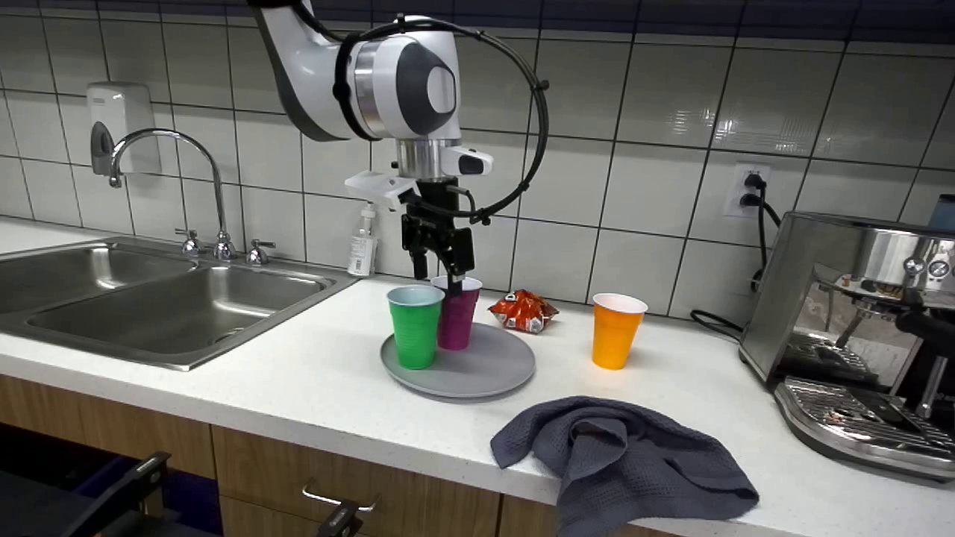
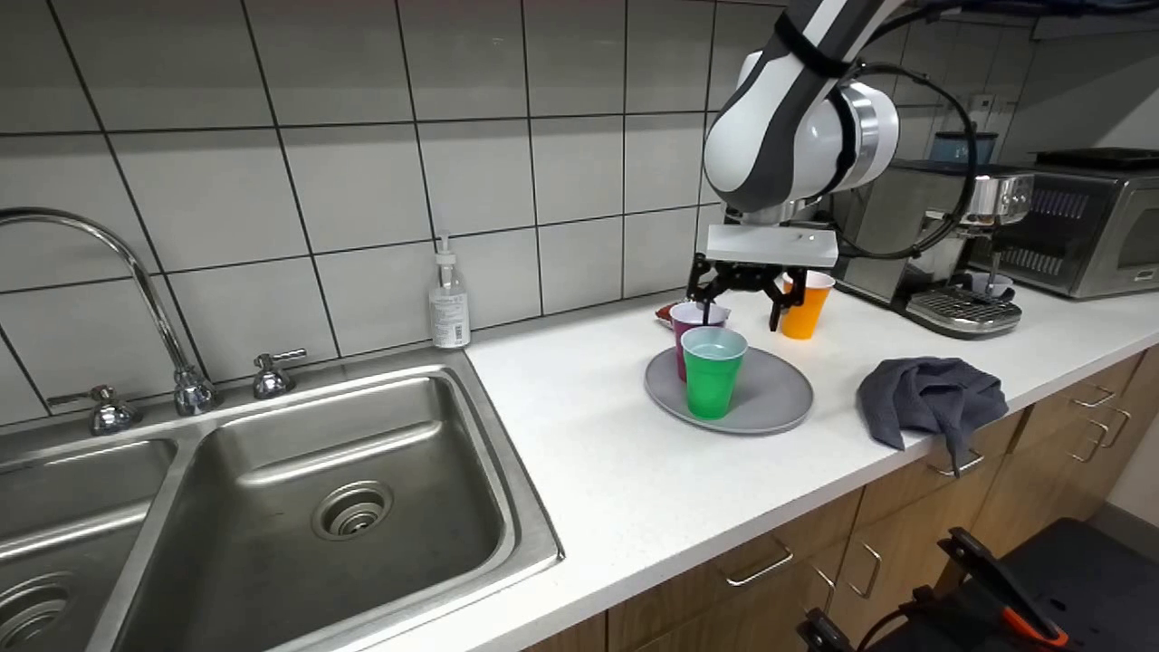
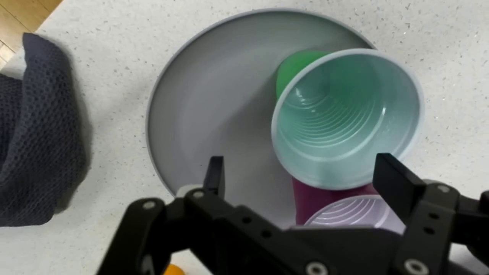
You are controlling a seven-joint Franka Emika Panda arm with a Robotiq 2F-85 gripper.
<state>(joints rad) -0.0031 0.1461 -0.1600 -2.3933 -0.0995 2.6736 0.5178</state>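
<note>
Jaws spread wide and gripping nothing, the gripper [image 2: 741, 322] hangs so close to the purple cup [image 1: 458, 324] and green cup [image 1: 416, 334] on the plate [image 1: 501, 359] that a slight sideways drift could knock either one over.

- Double steel sink [image 2: 272, 534], chrome faucet [image 1: 223, 246] with a lever handle [image 1: 257, 254] each side
- Pump bottle [image 2: 450, 312] upright by sink corner, label facing out
- White soap dispenser [image 1: 123, 127] on tile wall [image 1: 656, 186]
- Red snack bag [image 1: 524, 311], crumpled, near wall
- Dark gray towel [image 1: 634, 462] bunched, draped over counter [image 1: 321, 350] edge
- Espresso machine [image 1: 850, 343]; boxy steel appliance [image 2: 1087, 226] beyond it
- Outlet [image 1: 739, 184], two black plugs [image 1: 753, 181] in
- Wood cabinets [image 2: 914, 516], bar handles [image 2: 761, 572]
</note>
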